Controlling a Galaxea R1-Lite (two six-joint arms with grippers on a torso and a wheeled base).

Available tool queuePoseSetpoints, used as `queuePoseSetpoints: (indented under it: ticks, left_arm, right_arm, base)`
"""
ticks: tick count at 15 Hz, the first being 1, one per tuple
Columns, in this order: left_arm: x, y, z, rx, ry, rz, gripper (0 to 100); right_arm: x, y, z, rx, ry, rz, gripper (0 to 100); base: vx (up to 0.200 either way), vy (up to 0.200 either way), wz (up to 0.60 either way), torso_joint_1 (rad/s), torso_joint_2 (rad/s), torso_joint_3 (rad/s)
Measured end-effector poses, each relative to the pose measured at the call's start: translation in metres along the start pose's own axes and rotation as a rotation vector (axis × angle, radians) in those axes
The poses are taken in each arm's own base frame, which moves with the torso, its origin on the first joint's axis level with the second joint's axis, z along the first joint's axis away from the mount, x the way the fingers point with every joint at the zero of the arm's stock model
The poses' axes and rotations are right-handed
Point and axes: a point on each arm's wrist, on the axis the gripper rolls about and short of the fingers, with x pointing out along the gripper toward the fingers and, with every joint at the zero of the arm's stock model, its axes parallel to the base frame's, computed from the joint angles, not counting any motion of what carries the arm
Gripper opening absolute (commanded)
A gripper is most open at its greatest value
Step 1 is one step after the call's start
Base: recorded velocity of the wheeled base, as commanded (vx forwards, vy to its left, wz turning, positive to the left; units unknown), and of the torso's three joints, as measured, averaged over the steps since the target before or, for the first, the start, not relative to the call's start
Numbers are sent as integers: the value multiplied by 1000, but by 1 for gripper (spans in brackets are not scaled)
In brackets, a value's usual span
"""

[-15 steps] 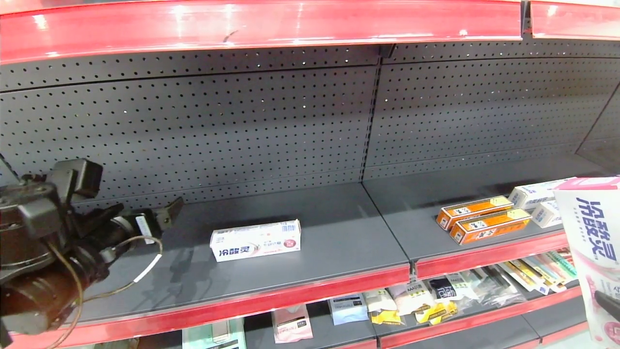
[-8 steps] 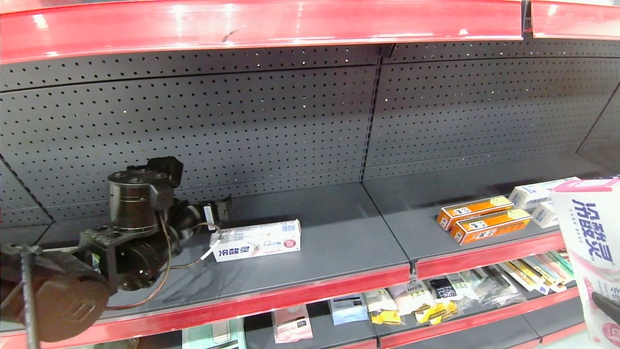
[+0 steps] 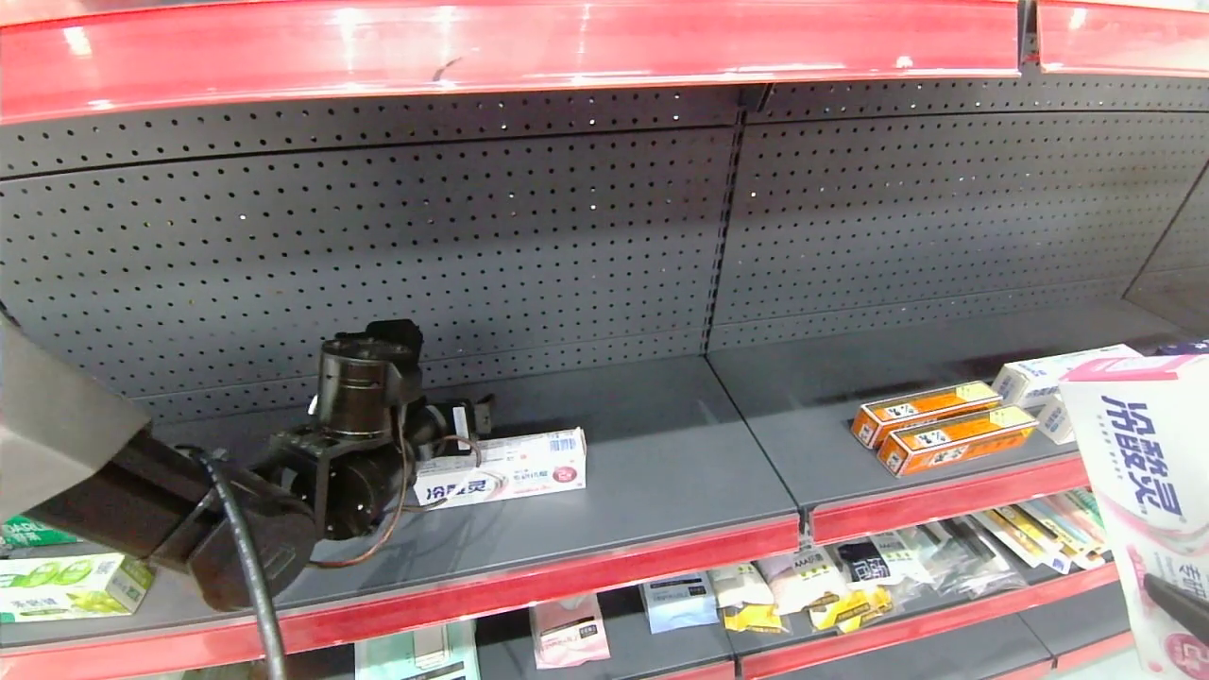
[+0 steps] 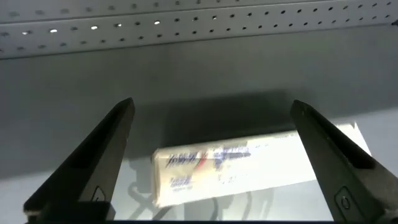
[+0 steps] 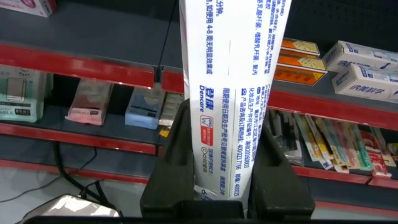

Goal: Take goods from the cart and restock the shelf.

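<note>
**Item 1, lying box**: 1 long white toothpaste carton. It has blue print on the front, a pink-red band with a round red mark toward its right end, and a barcode at the top right corner. I see it flat on its long side in the left bay of the grey shelf. It lies roughly midway between the perforated back panel and the red front strip, with its front face turned outward.

**Item 2, left gripper**: I read its 2 black fingers as spread wide, with nothing in their grasp. The left end of the lying box sits between them. The left wrist view shows bare shelf between the box and the left finger.

**Item 3, held box**: 1 carton in the same white and pink with blue print, standing upright on end. In the head view it is at the far right, out in front of the shelf's right bay and off the shelf.

**Item 4, right gripper**: 2 dark fingers clamped on the lower part of the held box, 1 on each side.

**Item 5, other stock:**
- 2 orange boxes lie side by side in the right bay near the front strip.
- White boxes lie just beside them, to the right.
- 2 green boxes are at the shelf's far left.
- Mixed packets are on the tier below.
</note>
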Motion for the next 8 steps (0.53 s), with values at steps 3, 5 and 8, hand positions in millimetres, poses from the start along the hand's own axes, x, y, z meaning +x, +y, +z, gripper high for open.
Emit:
queuePoseSetpoints:
  ticks: [3,5,8]
  left_arm:
    - [17,-6,-5,5,12,2,100]
    - [26,-9,-8,12,27,5,100]
    - [35,-19,-8,31,51,-5,100]
  right_arm:
    - [1,0,-1,0,7,1,0]
    - [1,0,-2,1,9,2,0]
    - [2,0,-2,1,14,3,0]
  base:
    - [0,0,0,0,0,0]
    - [0,0,0,0,0,0]
    - [0,0,0,0,0,0]
